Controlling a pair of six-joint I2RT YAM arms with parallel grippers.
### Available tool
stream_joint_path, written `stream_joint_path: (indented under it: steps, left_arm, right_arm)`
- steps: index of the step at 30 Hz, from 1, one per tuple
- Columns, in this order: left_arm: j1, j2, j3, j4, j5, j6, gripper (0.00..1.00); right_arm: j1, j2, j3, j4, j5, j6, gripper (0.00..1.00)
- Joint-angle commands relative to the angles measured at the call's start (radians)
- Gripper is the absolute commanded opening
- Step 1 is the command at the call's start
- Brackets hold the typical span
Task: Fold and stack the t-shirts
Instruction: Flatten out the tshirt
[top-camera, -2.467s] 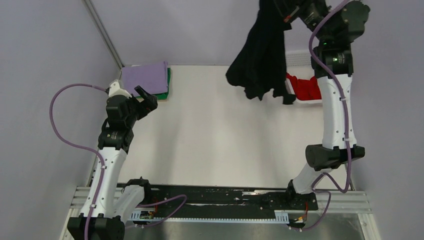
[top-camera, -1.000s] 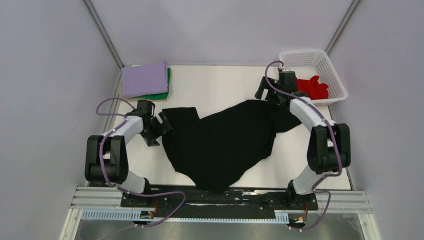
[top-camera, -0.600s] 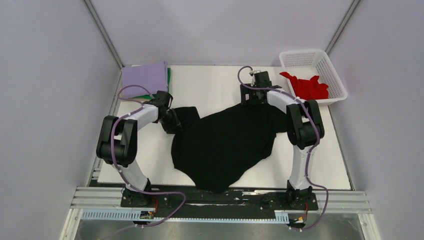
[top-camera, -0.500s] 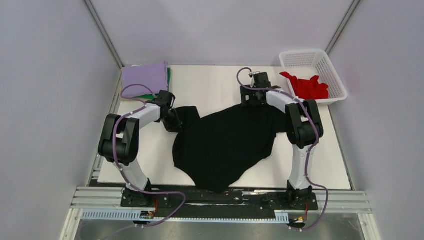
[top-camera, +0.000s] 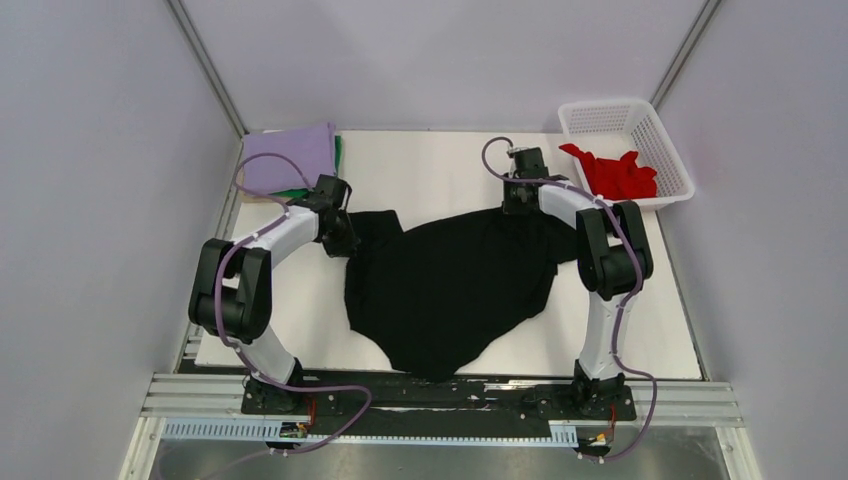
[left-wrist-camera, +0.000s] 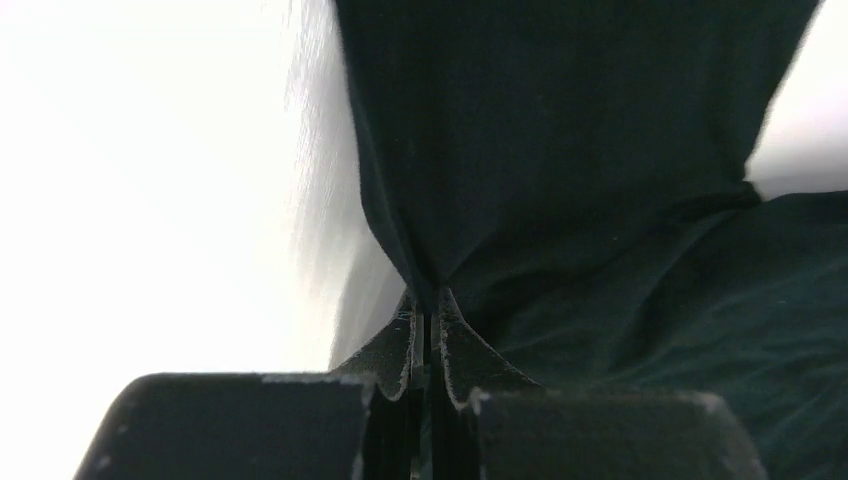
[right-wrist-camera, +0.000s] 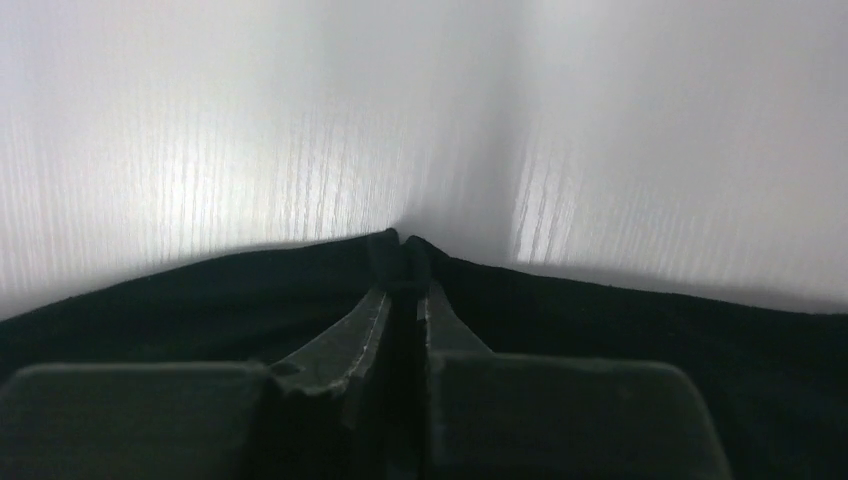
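Overhead view. A black cloth t-shirt (top-camera: 450, 290) lies spread but rumpled on the middle of the white bench (top-camera: 420, 165). Its widest part is toward the far side and it narrows to a point near the front edge. One sleeve extends to the left, and a second flap of cloth projects on the right, beside the right arm.

The left end effector (top-camera: 345, 243) is lowered to the bench at the left sleeve. In the left wrist view its two fingers (left-wrist-camera: 400, 345) are pressed together, pinching a raised ridge of the black cloth between their tips. The cloth fans out from that pinch across the upper and right part of the view.

The right end effector (top-camera: 515, 205) is lowered at the far edge of the black cloth t-shirt. In the right wrist view its fingers (right-wrist-camera: 360, 330) are almost together and nip the hem, which rises to a small peak between the tips. Bare bench lies beyond.

A lilac folded t-shirt (top-camera: 290, 158) rests in the far left corner of the bench, on top of a green t-shirt (top-camera: 337, 165) of which only an edge shows. A white plastic lattice basket (top-camera: 610, 112) stands at the far right corner. It holds a crumpled red t-shirt (top-camera: 615, 172), part of which hangs over the left rim. Both the stack and the basket are close to the black cloth t-shirt.
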Motion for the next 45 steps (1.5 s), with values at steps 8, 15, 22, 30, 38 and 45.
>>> stream_joint_path:
  steps: [8,15,22,30,38,45]
  left_arm:
    - [-0.002,-0.317,0.217,0.018,-0.07,0.135,0.0]
    - [-0.002,-0.631,0.302,0.095,0.039,0.253,0.0]
    - [-0.002,-0.848,0.46,0.161,0.16,0.276,0.0]
    - [-0.002,-0.886,0.64,0.131,0.162,0.311,0.0]
    - [-0.002,-0.759,0.452,0.153,-0.219,0.29,0.0]
    - [0.06,-0.353,0.31,0.232,-0.43,0.262,0.0]
  right_arm:
    - [0.012,-0.428,-0.044,0.03,0.089,0.058,0.0]
    - [0.028,-0.857,-0.114,0.041,-0.161,-0.003,0.0]
    - [0.033,-1.129,-0.06,0.026,-0.432,0.086,0.02]
    - [0.033,-1.291,0.005,-0.015,-0.502,0.246,0.03]
    - [0.033,-1.325,-0.243,-0.076,-0.256,0.374,0.06]
    - [0.034,-1.102,-0.452,-0.081,0.015,0.487,0.26]
